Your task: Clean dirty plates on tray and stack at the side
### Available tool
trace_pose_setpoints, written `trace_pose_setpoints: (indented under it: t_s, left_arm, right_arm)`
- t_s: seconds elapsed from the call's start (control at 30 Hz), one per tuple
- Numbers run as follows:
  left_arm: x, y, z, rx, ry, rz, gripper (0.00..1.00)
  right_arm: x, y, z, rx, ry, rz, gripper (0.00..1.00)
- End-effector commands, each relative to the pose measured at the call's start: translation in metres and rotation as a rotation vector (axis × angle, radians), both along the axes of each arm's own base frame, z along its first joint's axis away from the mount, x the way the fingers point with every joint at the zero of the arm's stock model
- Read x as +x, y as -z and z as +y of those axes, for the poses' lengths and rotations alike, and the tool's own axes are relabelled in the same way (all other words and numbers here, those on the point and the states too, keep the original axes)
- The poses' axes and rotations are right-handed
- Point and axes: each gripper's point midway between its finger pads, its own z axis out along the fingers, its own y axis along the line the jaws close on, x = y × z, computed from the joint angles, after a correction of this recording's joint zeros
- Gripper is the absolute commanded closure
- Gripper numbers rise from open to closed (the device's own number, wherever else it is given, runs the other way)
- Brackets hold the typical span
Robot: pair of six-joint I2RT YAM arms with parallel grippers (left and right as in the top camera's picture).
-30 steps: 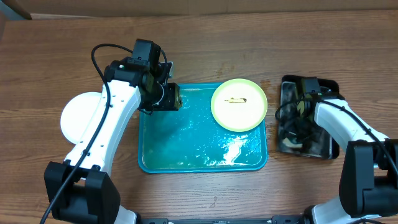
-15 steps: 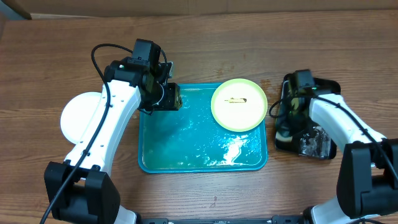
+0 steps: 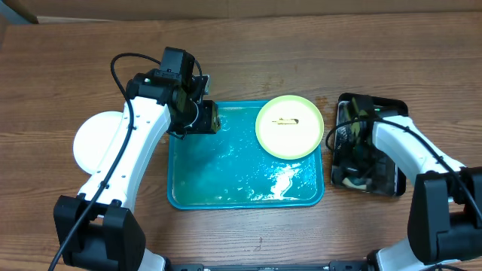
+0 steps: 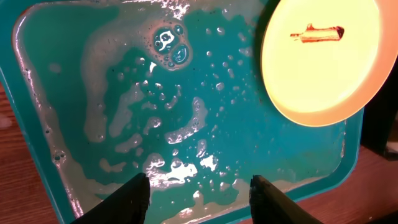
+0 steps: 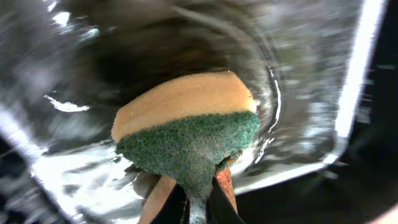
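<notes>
The right gripper is pinched tight on the lower edge of a yellow foam sponge with a green scouring face, which hangs just in front of its fingers in the water of a black rectangular plastic tub. The left gripper stands about half wide and holds nothing. Directly beneath it lies the wet, foamy floor of the large teal-blue rectangular plastic tray.

The pale yellow-green round plate sits beyond the left fingertips and off to one side, in a far corner of the tray, with its brown smear uncleaned. A round white plate rests on the table behind the left arm.

Risks, as I judge them:
- The grip on the sponge is thin, so scrubbing pressure could twist it loose.
- The soaked sponge may drip across the table on its way over.
- The plate is unpinned on a slick tray, so a sideways scrub could push it over the rim.
</notes>
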Motion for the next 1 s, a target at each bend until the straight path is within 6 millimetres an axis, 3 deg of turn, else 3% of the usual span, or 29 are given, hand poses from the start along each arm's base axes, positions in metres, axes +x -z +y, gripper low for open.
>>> trace_pose_setpoints:
  t_s: [0.0, 0.2, 0.37, 0.7, 0.97]
  left_arm:
    - [0.003, -0.007, -0.001, 0.001, 0.017, -0.025, 0.46]
    - [0.003, -0.007, -0.001, 0.001, 0.017, -0.026, 0.46]
    - [0.003, -0.007, -0.001, 0.001, 0.017, -0.026, 0.46]
    - [0.002, -0.006, 0.0, 0.002, 0.017, -0.02, 0.46]
    - [0.001, -0.006, 0.0, 0.002, 0.017, -0.019, 0.47]
  right_arm:
    - [0.0, -0.004, -0.024, -0.112, 0.084, -0.023, 0.96]
    - [0.011, -0.003, -0.031, -0.097, 0.15, -0.076, 0.96]
    - [0.059, -0.01, 0.0, 0.105, 0.013, -0.212, 0.96]
    - [0.145, -0.035, 0.004, 0.122, -0.006, -0.564, 0.96]
    - [0.16, -0.032, 0.003, 0.123, 0.042, -0.614, 0.96]
